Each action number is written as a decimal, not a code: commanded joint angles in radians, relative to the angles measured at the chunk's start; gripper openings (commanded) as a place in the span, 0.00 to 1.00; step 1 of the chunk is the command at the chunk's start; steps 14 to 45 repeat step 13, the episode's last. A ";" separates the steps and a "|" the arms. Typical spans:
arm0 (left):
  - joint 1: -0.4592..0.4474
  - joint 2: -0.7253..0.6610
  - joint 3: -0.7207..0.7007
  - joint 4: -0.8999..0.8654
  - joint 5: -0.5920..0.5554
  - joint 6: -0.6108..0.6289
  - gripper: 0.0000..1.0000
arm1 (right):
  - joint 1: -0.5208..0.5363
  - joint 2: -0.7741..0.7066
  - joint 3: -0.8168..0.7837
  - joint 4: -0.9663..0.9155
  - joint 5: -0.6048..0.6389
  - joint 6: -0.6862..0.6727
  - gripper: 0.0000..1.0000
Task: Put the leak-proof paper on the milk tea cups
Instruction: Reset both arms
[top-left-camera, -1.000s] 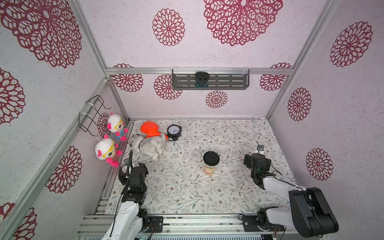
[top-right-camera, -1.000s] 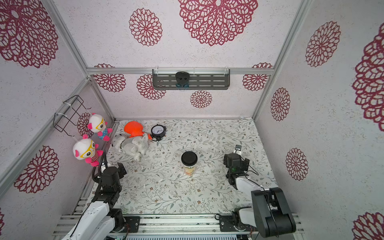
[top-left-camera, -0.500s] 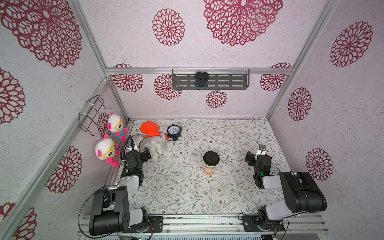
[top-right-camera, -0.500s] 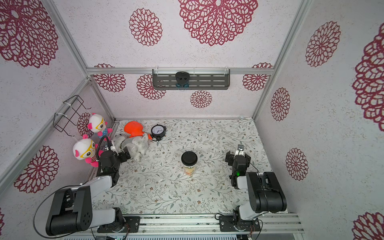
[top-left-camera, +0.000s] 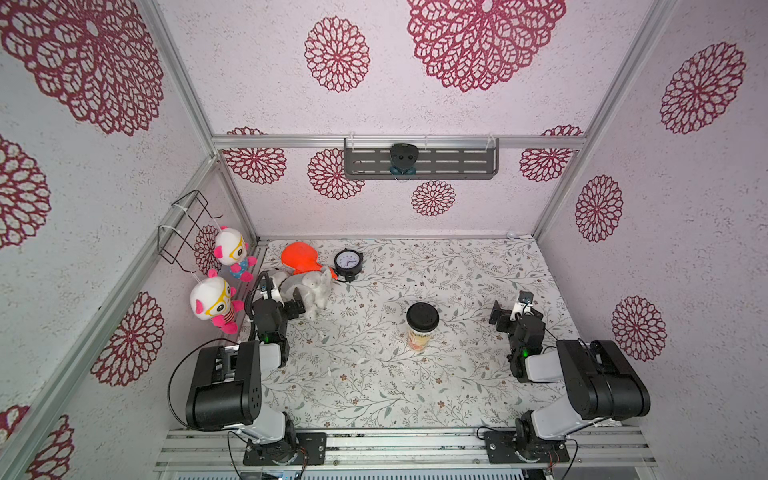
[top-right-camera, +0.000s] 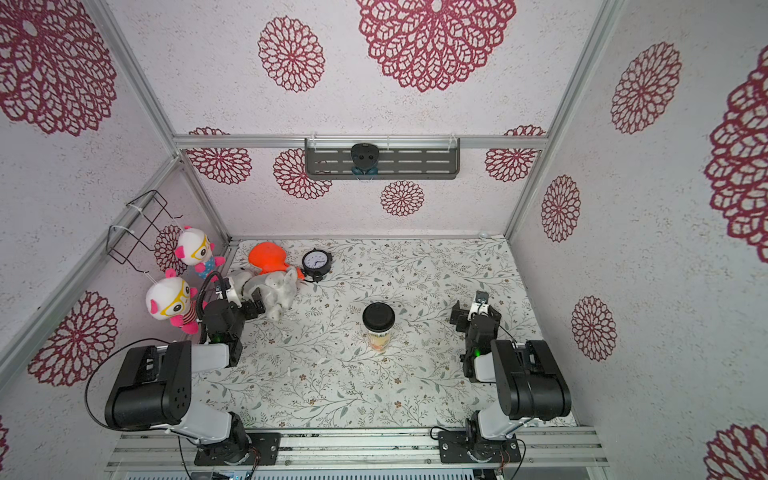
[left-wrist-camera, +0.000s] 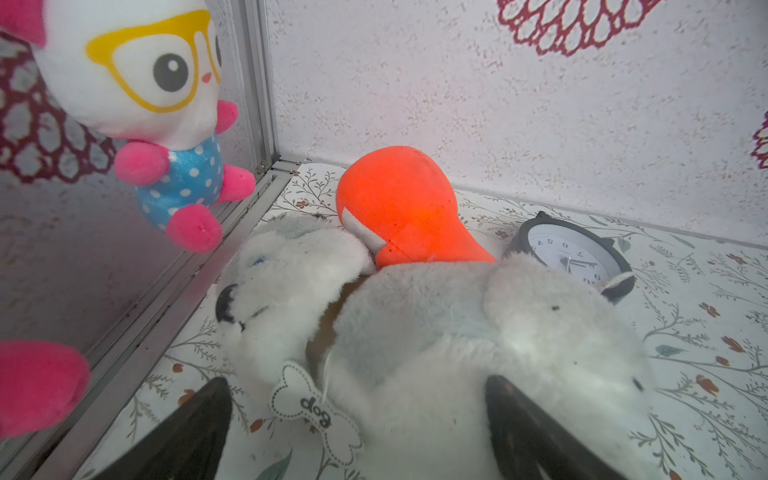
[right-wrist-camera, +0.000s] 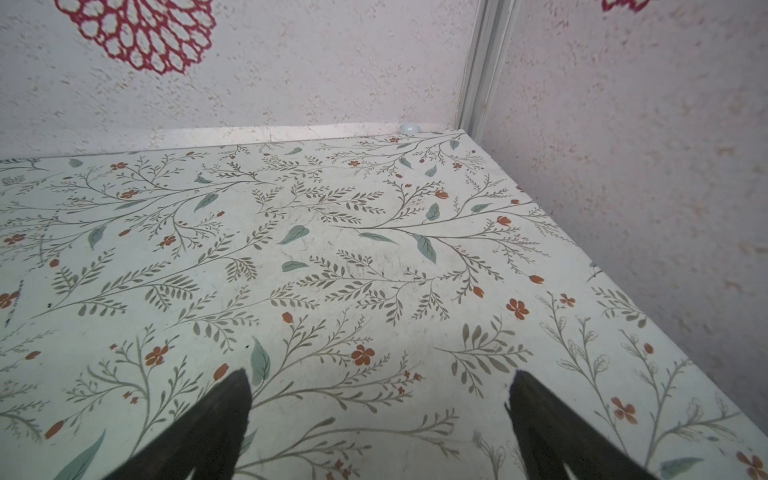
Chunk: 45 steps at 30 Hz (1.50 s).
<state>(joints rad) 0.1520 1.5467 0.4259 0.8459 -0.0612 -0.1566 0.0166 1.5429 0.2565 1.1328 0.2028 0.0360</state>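
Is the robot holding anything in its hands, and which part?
Nothing. The left gripper is open by the plush dog; the right gripper is open above the table.

Walls (top-left-camera: 415, 112): rough white covering with dark-red flower rosettes, on the left, far and right sides.
Frame (top-left-camera: 291, 142): silver metal bars in the corners and across the far wall.
Shelf (top-left-camera: 457, 164): grey slotted metal, hanging on the far bar.
Wire rack (top-left-camera: 185, 232): black, on the left wall.
Desk (top-left-camera: 374, 390): pale cover printed with leaves and small orange flowers.
Light: soft, even, with weak shadows.
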 joint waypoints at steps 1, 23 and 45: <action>0.002 0.004 0.000 0.017 -0.012 0.020 0.97 | 0.002 -0.010 0.007 0.042 -0.011 -0.016 0.99; 0.001 0.005 0.002 0.011 -0.014 0.021 0.97 | 0.003 -0.010 0.009 0.041 -0.014 -0.019 0.99; 0.001 0.005 0.002 0.011 -0.014 0.021 0.97 | 0.003 -0.010 0.009 0.041 -0.014 -0.019 0.99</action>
